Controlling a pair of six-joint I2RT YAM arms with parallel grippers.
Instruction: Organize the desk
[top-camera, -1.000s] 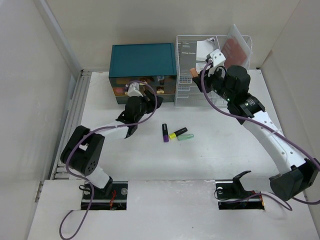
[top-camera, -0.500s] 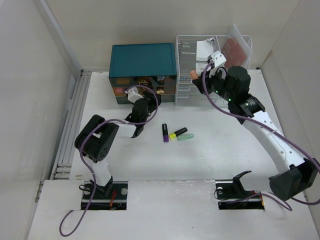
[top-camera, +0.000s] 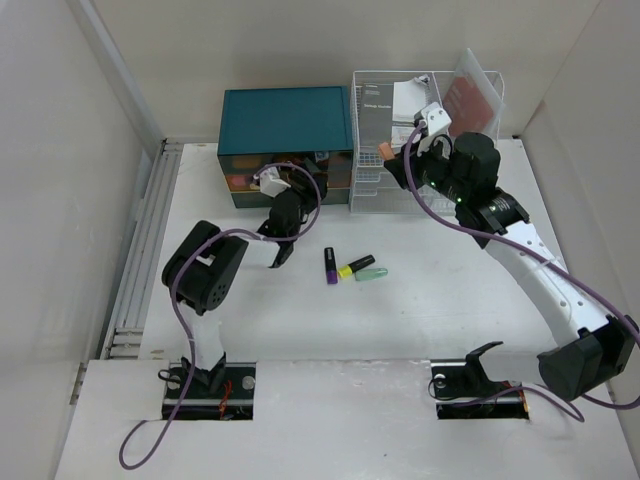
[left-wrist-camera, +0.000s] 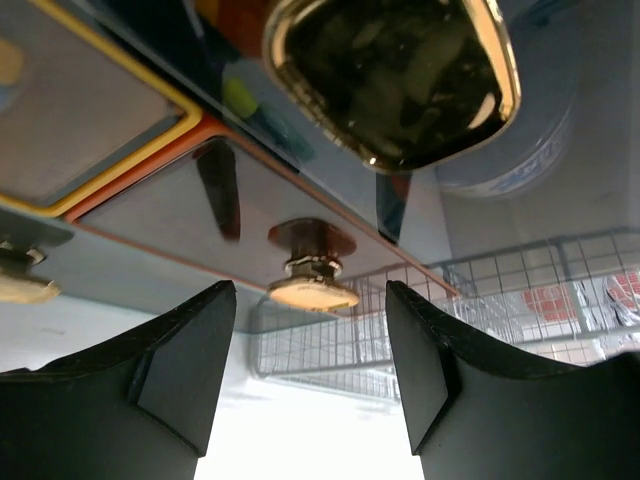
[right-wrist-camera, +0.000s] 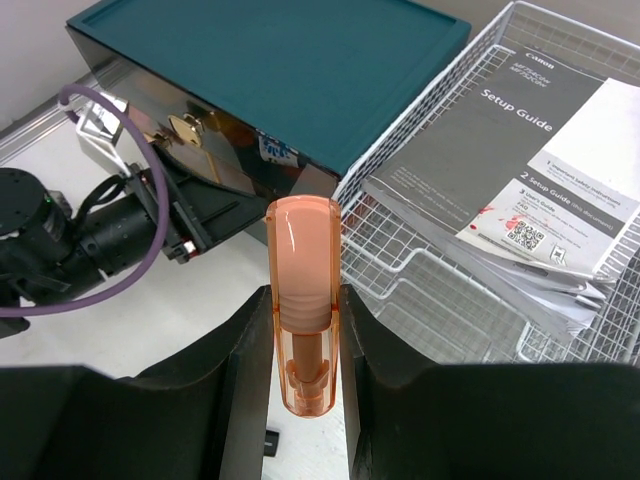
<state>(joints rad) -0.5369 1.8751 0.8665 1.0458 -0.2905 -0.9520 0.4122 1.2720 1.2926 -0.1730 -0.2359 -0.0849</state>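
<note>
Left wrist view: the left tool is held open astride a drawer knob on the teal box, likely for pulling, while an orange highlighter is clamped in the right tool above the white table, presumably awaiting stowage.

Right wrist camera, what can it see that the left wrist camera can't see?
Only the right wrist camera shows the orange highlighter pinched in the right gripper, the Setup Guide booklet, and the flat top of the teal drawer box. Only the left wrist camera shows a round brass knob close up on a drawer front, seen in the gap between the open fingers of the left gripper. Both show the drawer box's front and the white wire rack.
</note>
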